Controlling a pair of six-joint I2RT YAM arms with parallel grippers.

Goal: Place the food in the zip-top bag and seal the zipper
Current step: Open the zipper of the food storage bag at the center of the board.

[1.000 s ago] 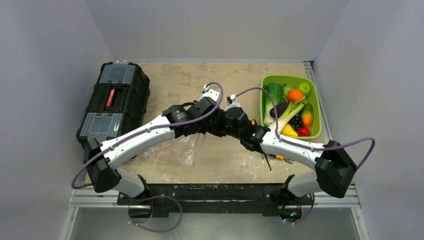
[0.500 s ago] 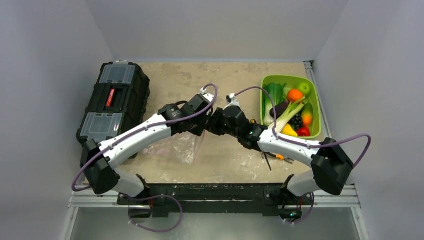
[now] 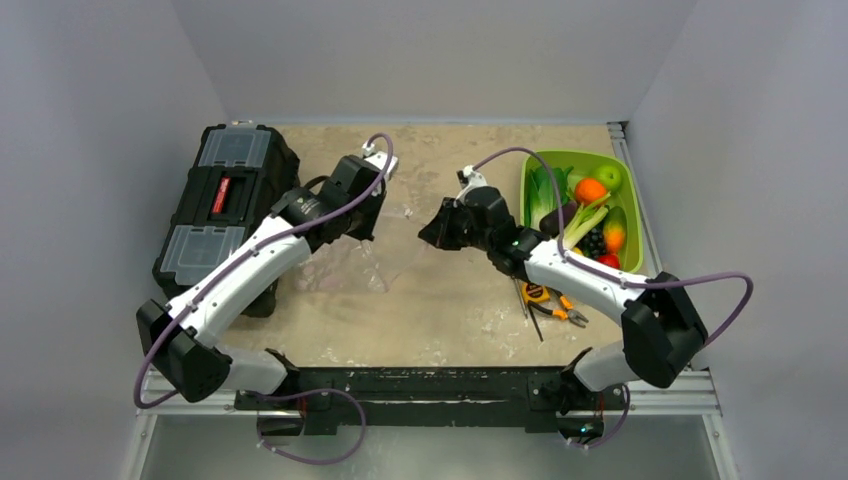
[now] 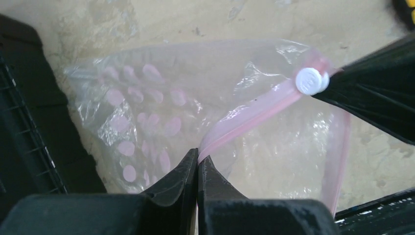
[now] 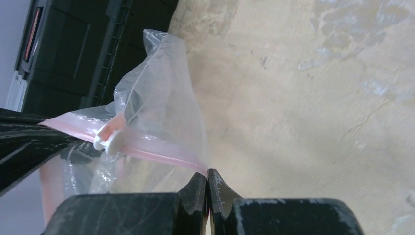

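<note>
The clear zip-top bag (image 4: 142, 112), printed with pink dots, hangs between both grippers above the table. My left gripper (image 4: 197, 159) is shut on its pink zipper (image 4: 254, 115) strip. A white slider (image 4: 309, 81) sits on the strip close to the right gripper's black fingers (image 4: 377, 98). My right gripper (image 5: 208, 174) is shut on the other end of the strip (image 5: 161, 155). From above, the left gripper (image 3: 372, 225) and right gripper (image 3: 432, 236) stand apart, and the bag (image 3: 345, 270) sags to the tabletop. The food, leafy greens (image 3: 550, 187), lies in the lime-green bin (image 3: 575, 153).
A black toolbox (image 3: 230, 200) stands at the left, close to the bag. The green bin at the right also holds round fruits and a dark eggplant. Orange-handled pliers (image 3: 552, 302) lie on the table under the right forearm.
The left gripper has shut on the pink strip. Both grippers have drawn apart, left arm toward the toolbox, right toward the bin, stretching the bag's mouth. The pliers now show.
</note>
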